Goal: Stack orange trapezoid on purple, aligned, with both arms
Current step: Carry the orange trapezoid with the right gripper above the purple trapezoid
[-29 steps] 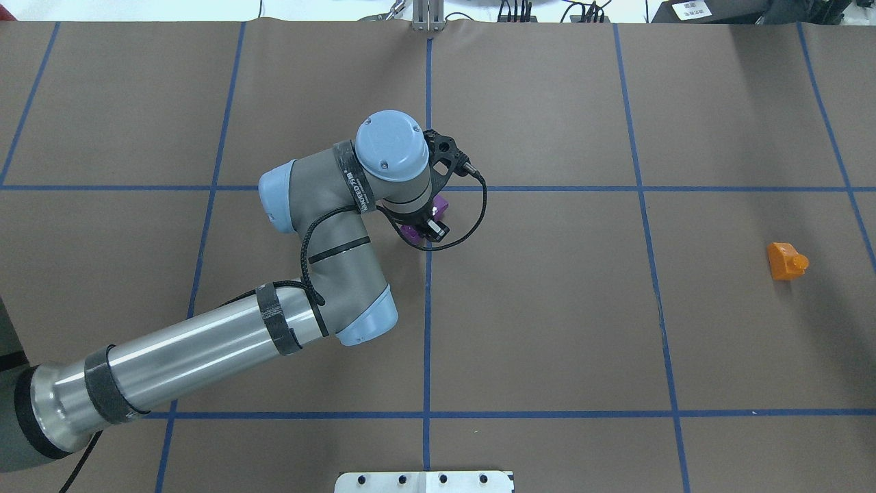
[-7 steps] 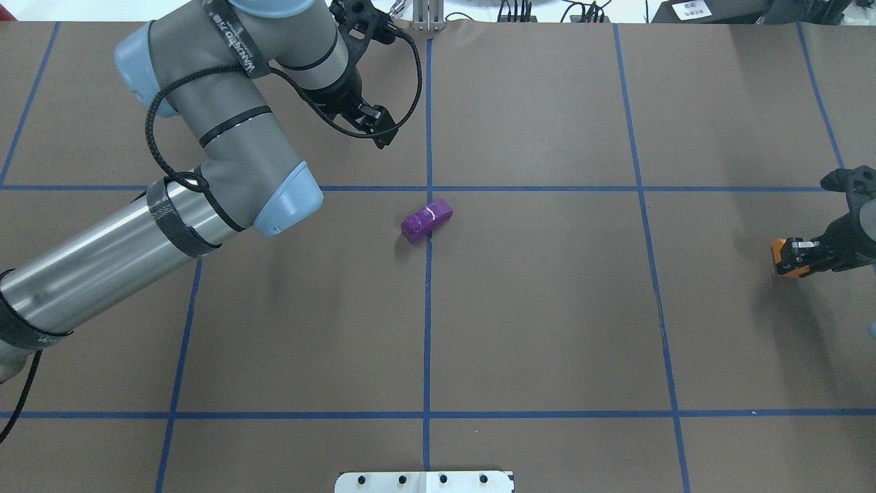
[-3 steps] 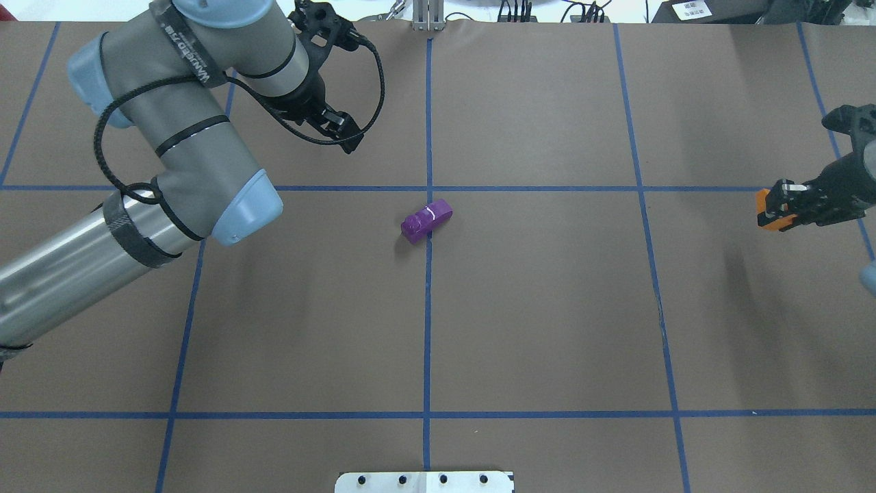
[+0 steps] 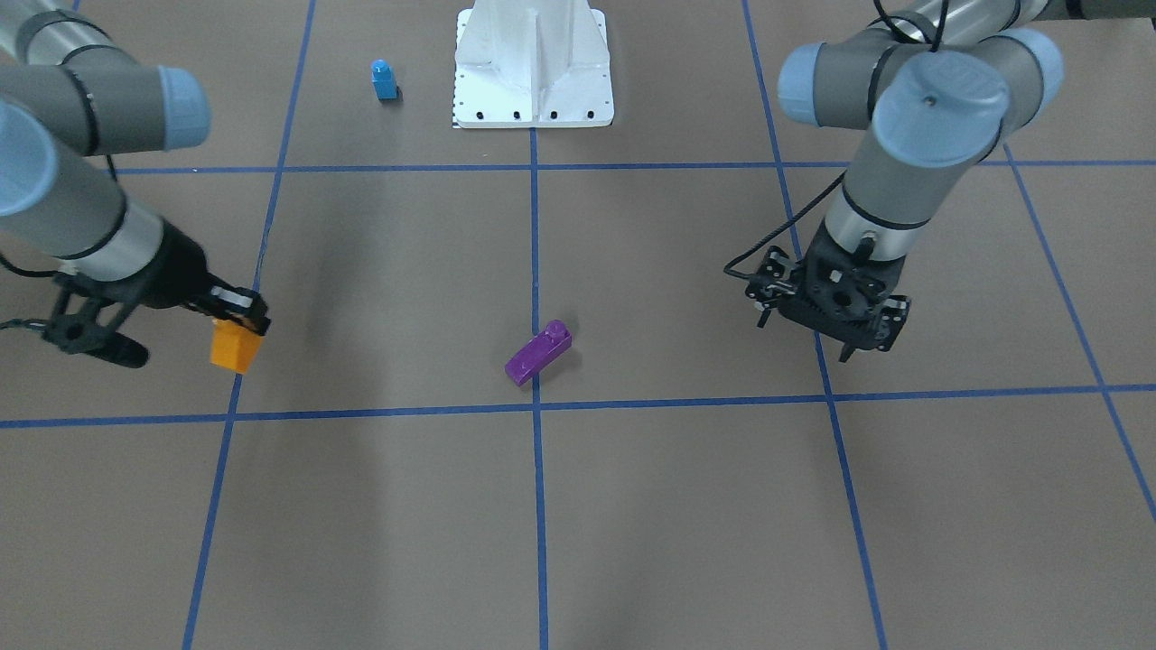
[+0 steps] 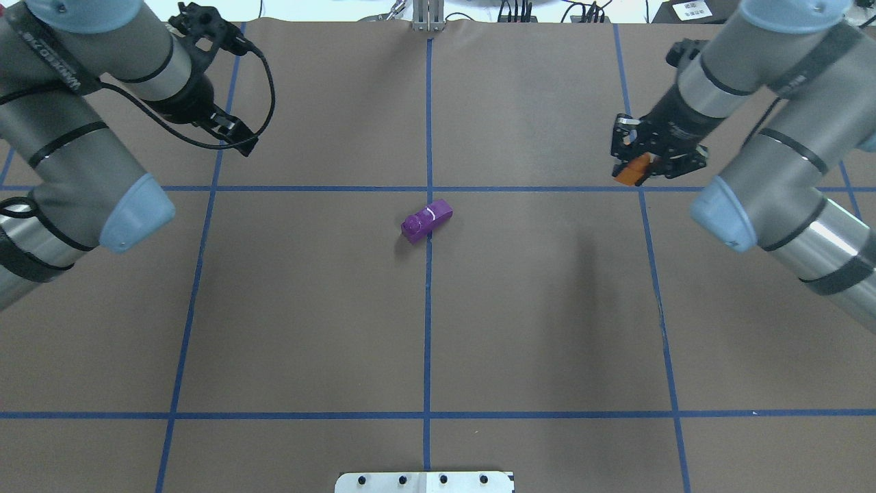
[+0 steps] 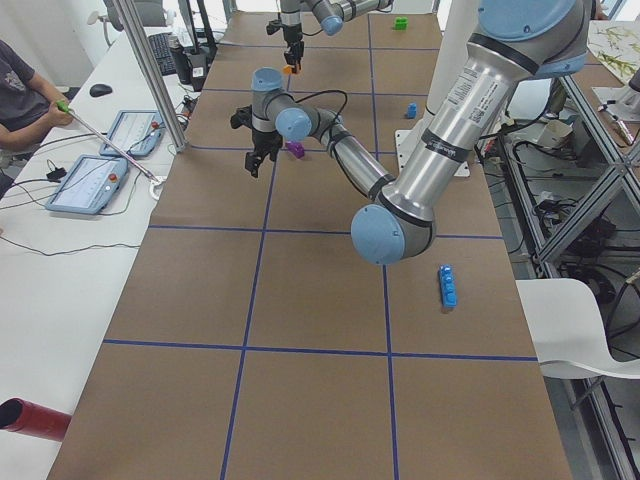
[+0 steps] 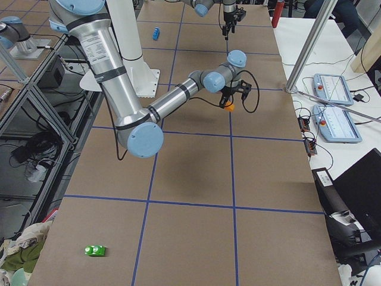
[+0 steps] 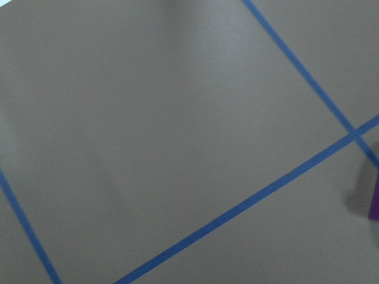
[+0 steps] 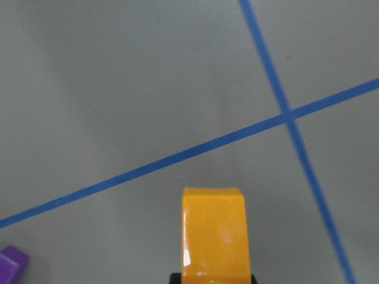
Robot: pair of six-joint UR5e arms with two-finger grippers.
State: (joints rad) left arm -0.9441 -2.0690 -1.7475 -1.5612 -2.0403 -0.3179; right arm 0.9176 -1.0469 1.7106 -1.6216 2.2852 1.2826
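The purple brick lies on the brown table at the centre cross of blue tape; it also shows in the front view. My right gripper is shut on the orange trapezoid and holds it above the table, to the right of the purple brick and a little farther back. The right wrist view shows the orange trapezoid in the jaws and a purple corner. My left gripper is open and empty, far left of the purple brick and raised off the table.
A small blue single-stud brick stands near the white base plate. A long blue brick lies on the table's robot side. A green toy lies far off. Operators and tablets sit along the far edge.
My right gripper has carried the orange trapezoid up and to the left, toward the table's middle. My left arm has drawn back farther left, away from the purple brick, which has not moved.
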